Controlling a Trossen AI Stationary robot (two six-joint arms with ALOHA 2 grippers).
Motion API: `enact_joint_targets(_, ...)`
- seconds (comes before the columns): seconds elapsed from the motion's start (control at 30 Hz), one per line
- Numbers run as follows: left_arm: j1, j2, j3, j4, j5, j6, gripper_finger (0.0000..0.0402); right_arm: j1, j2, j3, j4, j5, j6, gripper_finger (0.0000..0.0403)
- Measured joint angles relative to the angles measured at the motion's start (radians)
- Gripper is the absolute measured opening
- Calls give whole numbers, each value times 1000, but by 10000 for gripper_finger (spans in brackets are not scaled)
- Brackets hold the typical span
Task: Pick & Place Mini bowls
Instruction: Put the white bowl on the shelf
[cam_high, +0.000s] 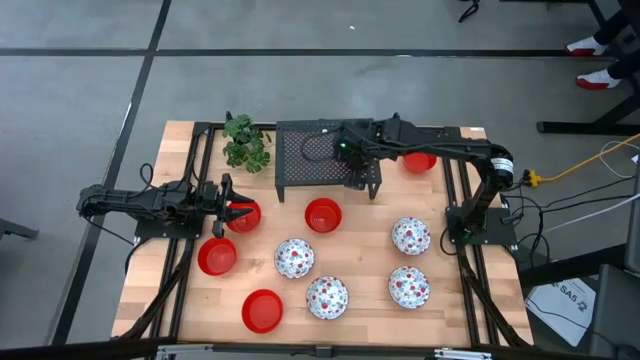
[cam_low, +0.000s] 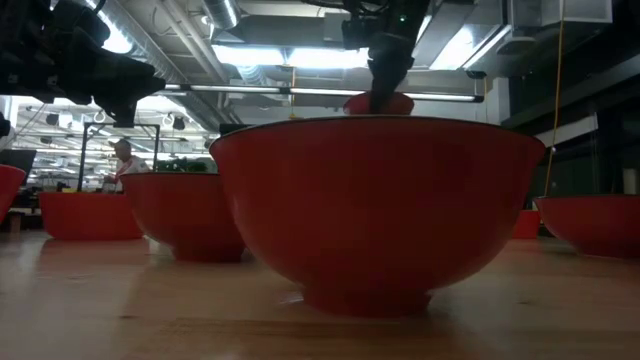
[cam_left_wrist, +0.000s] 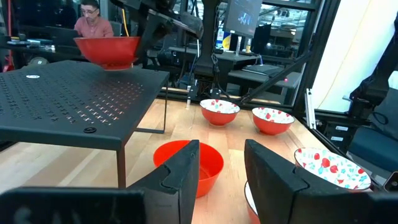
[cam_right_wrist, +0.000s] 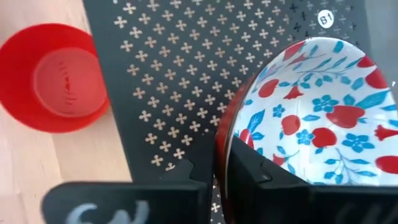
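A black perforated rack stands at the table's far middle. My right gripper reaches over its right end, shut on a mini bowl that is white with red and blue flowers inside and red outside. On the wood, on their feet, sit red mini bowls and flowered ones. My left gripper waits open and level at the left, above another red bowl, touching nothing. My right gripper holds the flowered bowl by its rim, on the side nearest the wrist. One finger is inside the bowl and the other is outside against the red wall. The fingers slant down from the table's right. The bowl stands upright with its foot at the rack's top.
A green leafy plant stands left of the rack at the far edge. Black frame rails run along both sides of the table. In the low view a red bowl fills the foreground. A person sits in the room beyond the table.
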Motion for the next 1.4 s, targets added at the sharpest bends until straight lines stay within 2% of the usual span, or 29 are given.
enact_joint_targets(0.4,0,0,0,0,0,0,123,-8,0,0,-3,-24,1,55)
enact_joint_targets(0.83,0,0,0,0,0,0,123,-8,0,0,19,-27,7,58)
enact_joint_targets(1.13,0,0,0,0,0,0,123,-8,0,0,53,-108,0,58)
enact_joint_targets(1.4,0,0,0,0,0,0,123,-8,0,0,53,-128,-23,58)
